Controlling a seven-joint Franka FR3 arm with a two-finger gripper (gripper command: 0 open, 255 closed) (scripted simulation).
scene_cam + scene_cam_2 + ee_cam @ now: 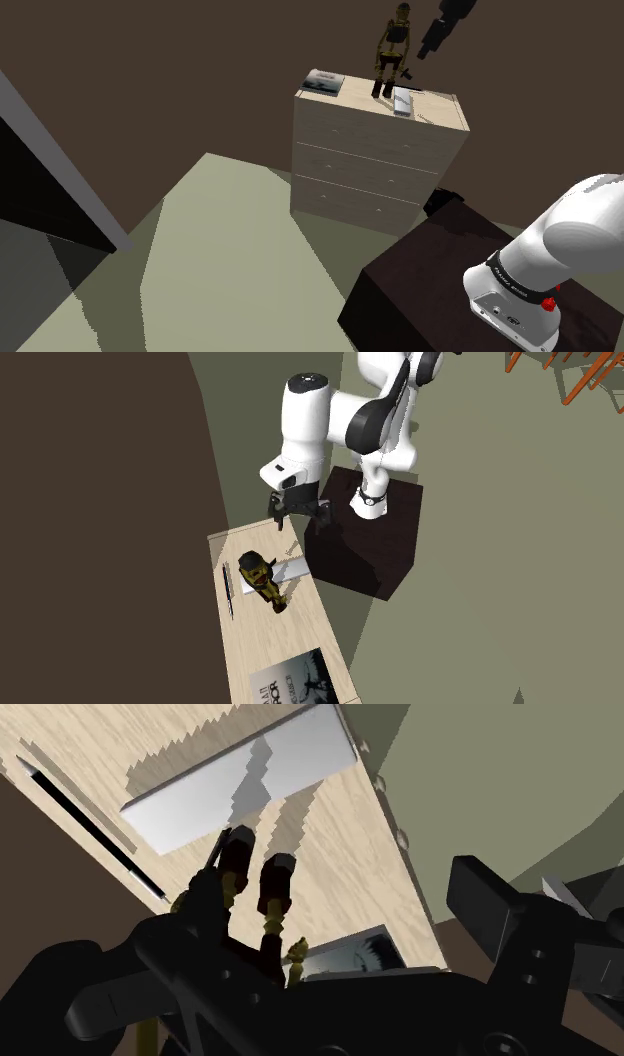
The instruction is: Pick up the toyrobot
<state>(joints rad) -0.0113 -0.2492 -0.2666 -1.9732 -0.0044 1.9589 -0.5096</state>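
Observation:
The toy robot [392,50], a dark figure with yellow-olive limbs, stands upright on the top of a pale wood dresser [380,160]. The second exterior view looks down on the toy robot [262,578] from above. My black gripper [434,40] hangs above the dresser top, to the shoulder view's right of the figure's head and apart from it. My gripper [300,518] is open with nothing between its fingers. In the wrist view the toy robot's legs [255,879] and feet rise past the left finger, while the right finger [490,909] stands well off.
A flat white box [290,564] lies by the toy's feet. A thin black pen [228,590] rests near the wall side and a dark magazine [295,682] at the far end. A brown wall backs the dresser. My dark stand [430,285] sits close by.

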